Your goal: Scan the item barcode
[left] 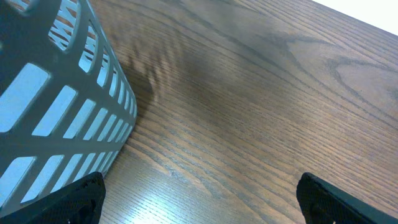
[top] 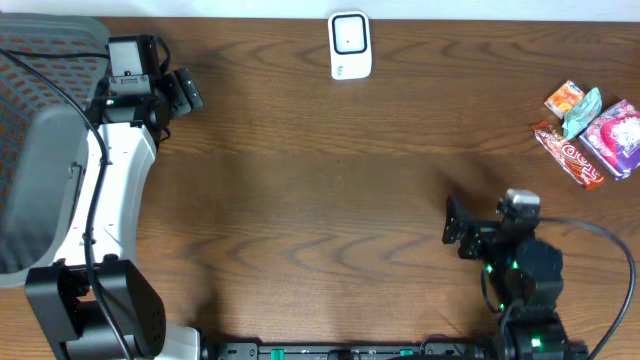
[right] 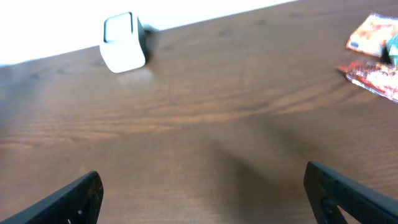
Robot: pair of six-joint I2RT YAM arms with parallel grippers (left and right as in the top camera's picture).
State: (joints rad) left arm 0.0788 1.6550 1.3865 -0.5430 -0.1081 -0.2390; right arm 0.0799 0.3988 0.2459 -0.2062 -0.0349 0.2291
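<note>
Ahead of the right claw [top: 453,228], to its right: cluster of four snack packets [top: 590,130] lying flat near the side edge of the table, well apart from the claw and held by neither claw.
Orange packet [top: 563,98]: small and squarish, orange with white print; the one of the cluster farthest from the right claw.
Teal packet [top: 582,112]: crumpled, pale green-blue; lies between the orange packet and the pink one, touching both.
Pink packet [top: 615,138]: largest of the four; glossy pink and purple with a white speckled print.
Red-brown bar [top: 568,155]: long narrow wrapper, red and brown with white lettering; lies slantwise along the near side of the cluster, closest of the four to the right claw.
Barcode: cannot be made out on any packet.
Scanner [top: 350,45]: white upright block with rounded corners and a dark-framed window on its face; ahead of the right claw and to its left, at the far edge of the table, well apart from the claw and from the packets.
Right claw, state: jaws spread wide, gripping nothing; dark fingertips [right: 68,199] above bare wood.
Left claw [top: 188,90], state: jaws spread wide, gripping nothing; low over bare wood, far from both packets and scanner.
Basket [left: 62,106]: grey plastic with slotted walls; just beside the left claw, on the left in the wrist view.
Table [top: 300,200]: dark brown wood with a strong grain.
</note>
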